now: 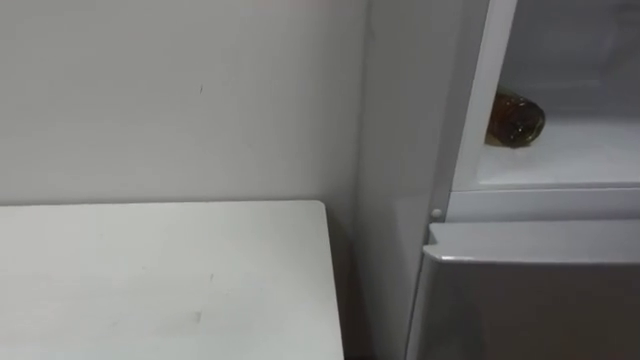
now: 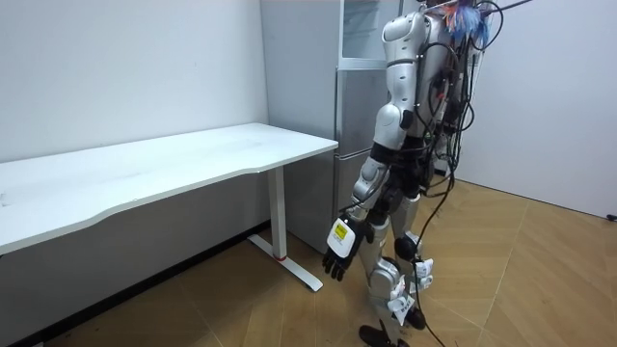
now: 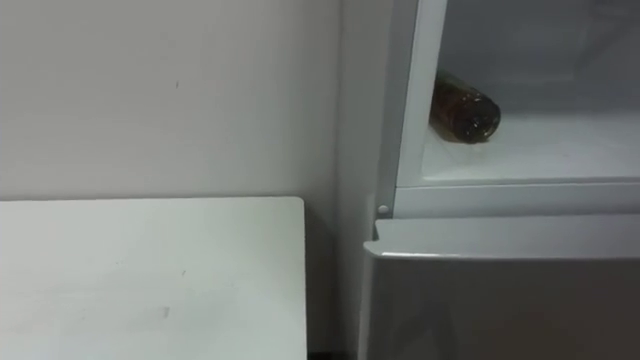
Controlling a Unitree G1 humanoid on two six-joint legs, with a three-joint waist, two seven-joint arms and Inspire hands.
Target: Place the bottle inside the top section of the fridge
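A brown bottle (image 1: 515,120) lies on its side on the white shelf (image 1: 585,155) of the open upper fridge compartment, close to its left wall, with its end facing me. In the room view I stand upright in front of the fridge (image 2: 352,125). My left hand (image 2: 339,253) hangs at my side near knee height, fingers relaxed and holding nothing, far below the bottle.
A white table (image 1: 160,280) stands against the wall left of the fridge, with a narrow gap between its right edge and the fridge side. The grey lower fridge door (image 1: 530,300) is closed. Wooden floor (image 2: 521,280) stretches behind me.
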